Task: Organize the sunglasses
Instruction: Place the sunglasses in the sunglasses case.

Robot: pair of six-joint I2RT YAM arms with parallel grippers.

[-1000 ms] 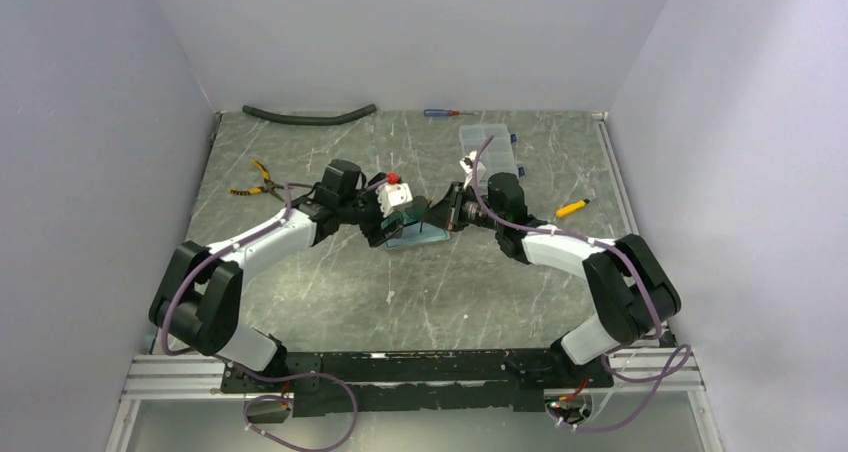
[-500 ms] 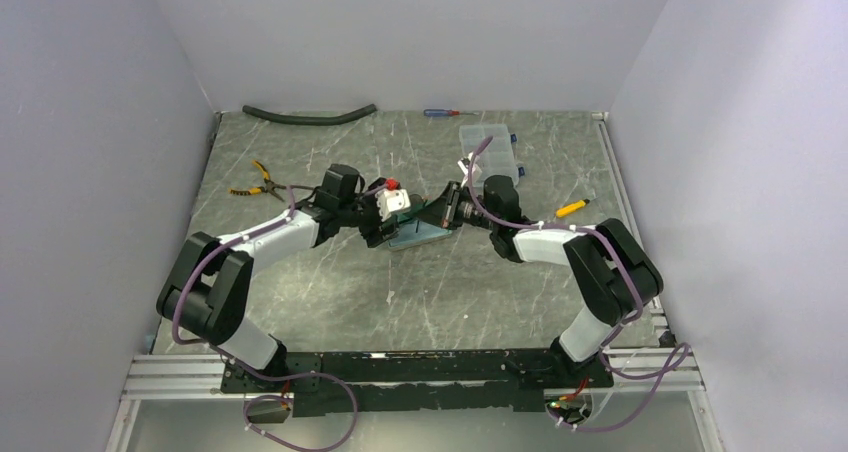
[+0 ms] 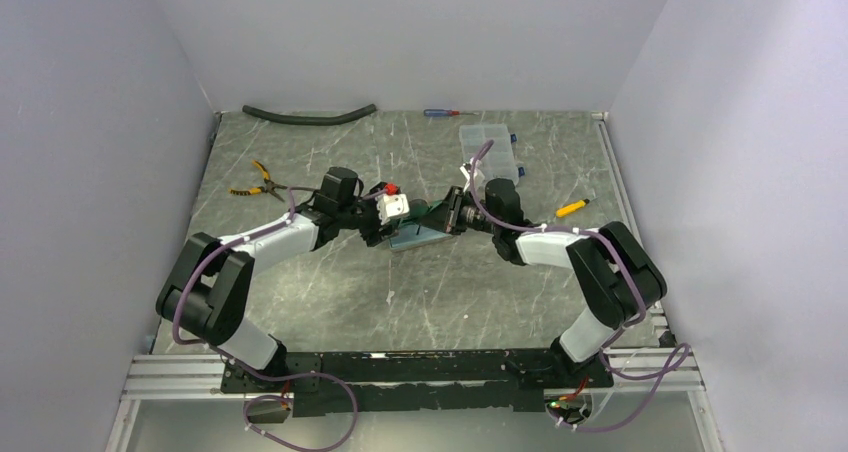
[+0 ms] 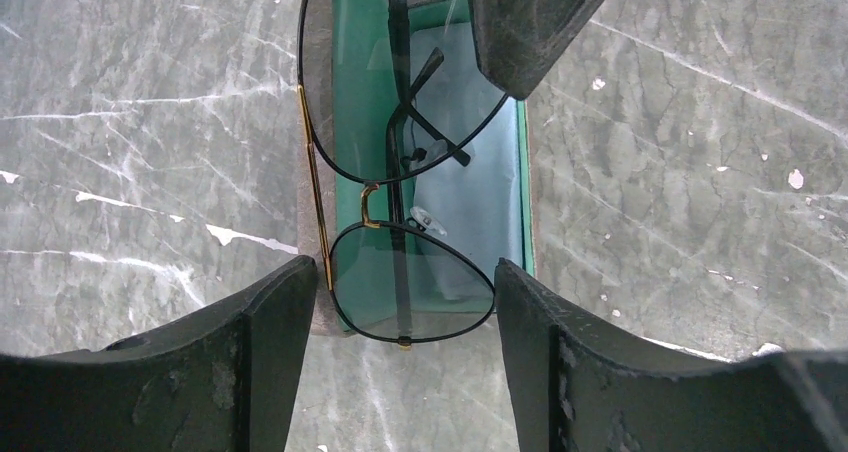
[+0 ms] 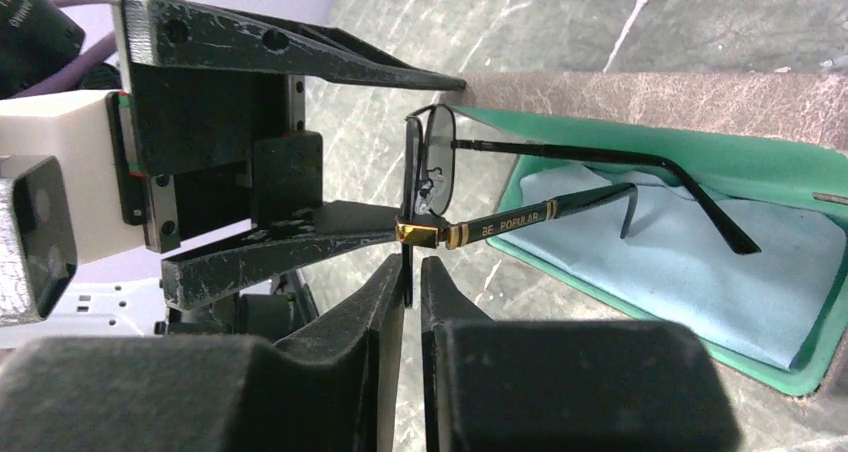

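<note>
An open case (image 5: 700, 97) lies below both grippers. The left gripper (image 4: 405, 282) is spread wide, its fingers flanking the sunglasses (image 5: 500, 224), whose arms reach into the case. The right gripper (image 5: 412, 272) is nearly closed around a lens rim; whether it is gripping is unclear.

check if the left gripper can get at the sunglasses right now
Probably yes: the left gripper is open, a finger on each side of the sunglasses, nothing between. The right gripper pinches their rim.
</note>
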